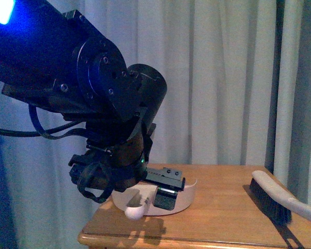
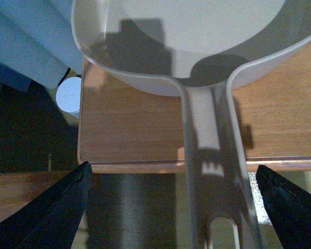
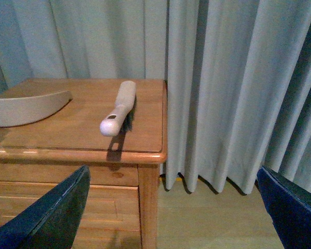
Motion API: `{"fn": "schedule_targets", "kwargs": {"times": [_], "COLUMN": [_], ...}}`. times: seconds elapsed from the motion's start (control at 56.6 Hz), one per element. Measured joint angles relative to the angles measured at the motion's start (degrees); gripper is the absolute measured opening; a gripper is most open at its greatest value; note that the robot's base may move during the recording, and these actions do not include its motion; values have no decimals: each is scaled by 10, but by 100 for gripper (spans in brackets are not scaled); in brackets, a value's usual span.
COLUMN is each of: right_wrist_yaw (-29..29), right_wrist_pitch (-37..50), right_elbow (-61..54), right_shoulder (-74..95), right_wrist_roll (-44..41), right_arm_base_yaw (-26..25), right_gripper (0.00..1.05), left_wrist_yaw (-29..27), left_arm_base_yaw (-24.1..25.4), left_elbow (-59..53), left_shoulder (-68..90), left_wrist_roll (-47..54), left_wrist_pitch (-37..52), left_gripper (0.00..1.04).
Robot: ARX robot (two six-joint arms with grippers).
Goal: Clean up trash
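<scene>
A wooden nightstand (image 1: 223,220) stands before pale pleated curtains (image 1: 223,78). On its top lie 2 things, well apart. 1 is a beige dustpan (image 1: 189,194), its handle reaching past the front edge. The other is a hand brush (image 1: 272,199) with dark bristles and a pale handle.
</scene>
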Motion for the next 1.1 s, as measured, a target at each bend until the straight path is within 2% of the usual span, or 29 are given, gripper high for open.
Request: {"fn": "schedule_targets", "kwargs": {"times": [0.971,1.007,1.095], "right_wrist_yaw": [0,0,0], "right_wrist_pitch": [0,0,0], "right_elbow": [0,0,0], "right_shoulder": [0,0,0], "right_wrist_roll": [0,0,0], "right_arm_base_yaw": [0,0,0], "right_gripper": [97,97,97], "left_wrist_yaw": [28,29,32], "left_arm_base_yaw": [-2,-2,-2], "left_elbow": [22,22,22], "left_shoulder": [44,46,48], "left_wrist_roll": [-28,-28,-29], "left_wrist_pitch": [-4,-4,-4], "left_gripper": [97,95,81]}}
